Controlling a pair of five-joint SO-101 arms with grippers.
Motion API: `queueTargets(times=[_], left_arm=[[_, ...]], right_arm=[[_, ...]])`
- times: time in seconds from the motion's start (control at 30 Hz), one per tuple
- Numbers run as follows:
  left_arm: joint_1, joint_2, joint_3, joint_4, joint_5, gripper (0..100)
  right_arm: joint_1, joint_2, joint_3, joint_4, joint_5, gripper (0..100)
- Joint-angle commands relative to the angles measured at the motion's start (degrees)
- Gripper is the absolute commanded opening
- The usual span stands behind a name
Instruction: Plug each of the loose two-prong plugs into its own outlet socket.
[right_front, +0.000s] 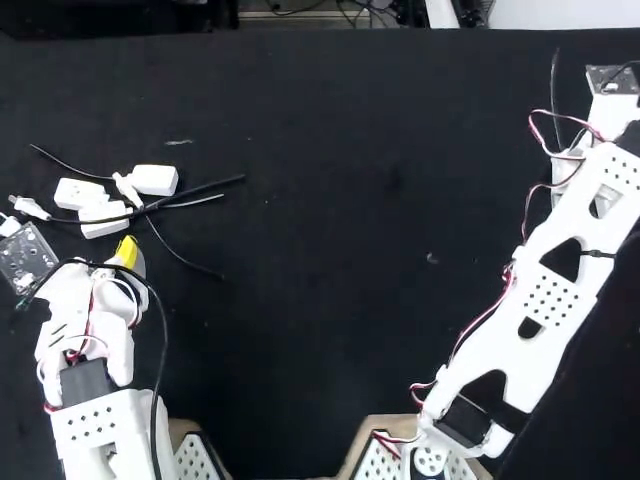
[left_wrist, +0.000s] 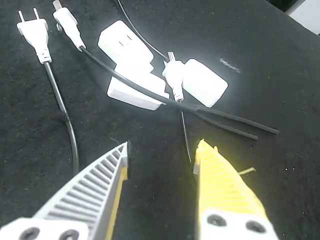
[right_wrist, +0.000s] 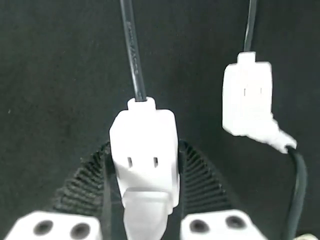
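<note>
Currently your left gripper (left_wrist: 162, 145) hangs partly open over the black table (left_wrist: 280, 165), with nothing between its grey and yellow fingers, near the tangle of parts. In that tangle a slotted socket (left_wrist: 125, 44) lies face up with its two slots bare. A white block (left_wrist: 136, 91) touches it. A rounded white adapter (left_wrist: 204, 82) lies just beside them, with a small plug (left_wrist: 172, 72) against its side. A corded plug (left_wrist: 35, 29) and a slimmer plug (left_wrist: 67, 25) lie apart from these, prongs pointing away from the gripper.

Your right gripper (right_wrist: 145, 147) is closed against both sides of a cabled socket (right_wrist: 145, 132), whose two slots face the camera with nothing in them. Near it on the table lies a second socket (right_wrist: 247, 97). A white piece (right_wrist: 274, 136) on a black cable is joined to one end of it, but you cannot tell whether that is a seated plug.
</note>
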Motion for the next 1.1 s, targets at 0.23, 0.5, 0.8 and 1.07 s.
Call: queueTargets(times=[0.23,0.5,0.8,1.07], left_arm=[[-0.57,-0.18,-2.15,-1.41,0.53,22],[-0.57,-0.18,-2.07,-1.41,0.53,22],[-0.66,-0.18,-2.07,-1.41,0.53,22],[-0.66,-0.18,-2.07,-1.41,0.53,22]], right_arm=[[2.81,5.67,-3.65,-6.77,0.44,1.1],[2.81,6.46,-3.56,-8.7,0.18,1.1],[2.64,8.31,-3.21,-10.11,0.18,1.5],[2.46,8.84,-3.12,-9.85,0.09,1.6]])
